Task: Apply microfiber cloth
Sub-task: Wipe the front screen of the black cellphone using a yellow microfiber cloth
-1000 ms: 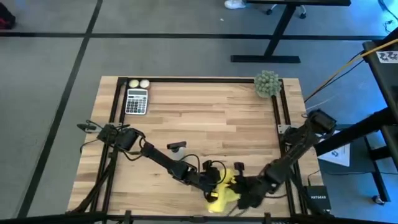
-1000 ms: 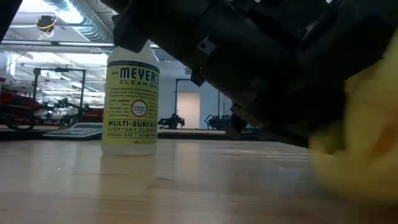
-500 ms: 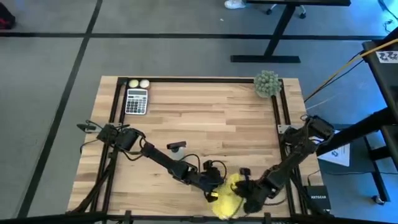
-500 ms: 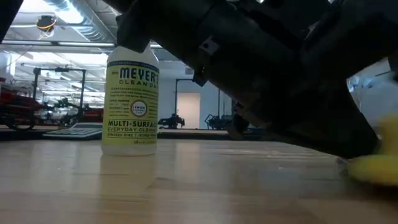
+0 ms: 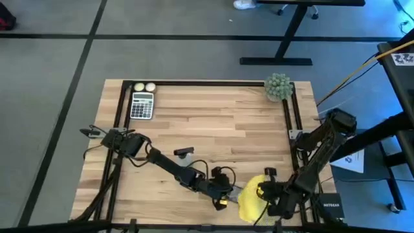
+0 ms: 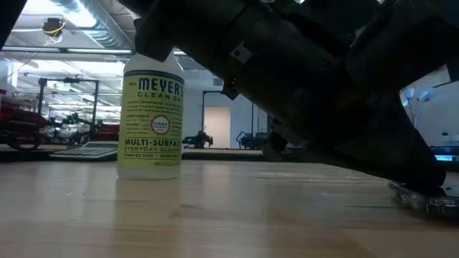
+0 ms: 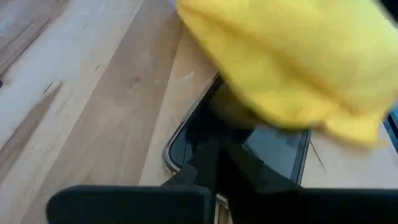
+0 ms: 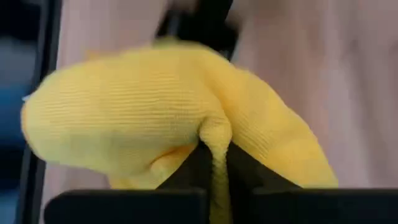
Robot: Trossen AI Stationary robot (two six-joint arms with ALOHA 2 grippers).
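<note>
The yellow microfiber cloth (image 5: 252, 199) lies bunched near the table's near edge, right of centre, with my right gripper (image 5: 264, 193) shut on it. A black phone (image 7: 273, 149) lies flat on the wood just left of the cloth, whose edge overhangs the phone's far end. My left gripper (image 5: 223, 196) is shut, its tips down on the phone. In the low view the left arm fills the upper right and only the phone's edge (image 6: 427, 201) shows. My left gripper presses its shut fingertips (image 7: 214, 163) down on the phone's screen near one short end, slanting down from the table's left. The phone lies flat on the table. My right gripper pinches a raised fold of the cloth (image 8: 214, 134) between its two fingers. The cloth (image 8: 155, 118) bulges out beyond the fingers on both sides; its underside is hidden.
A Meyer's spray bottle (image 6: 152, 115) stands mid-table, left of centre (image 5: 184, 152). A calculator (image 5: 141, 105) and two pale balls (image 5: 144, 87) lie at the far left, a green succulent plant at the far right. Black frame rails (image 5: 288, 123) run along the table's sides.
My right gripper has dragged the cloth toward the table's right edge, off most of the phone. In the low view the cloth has slid out of sight and the phone's edge shows.
</note>
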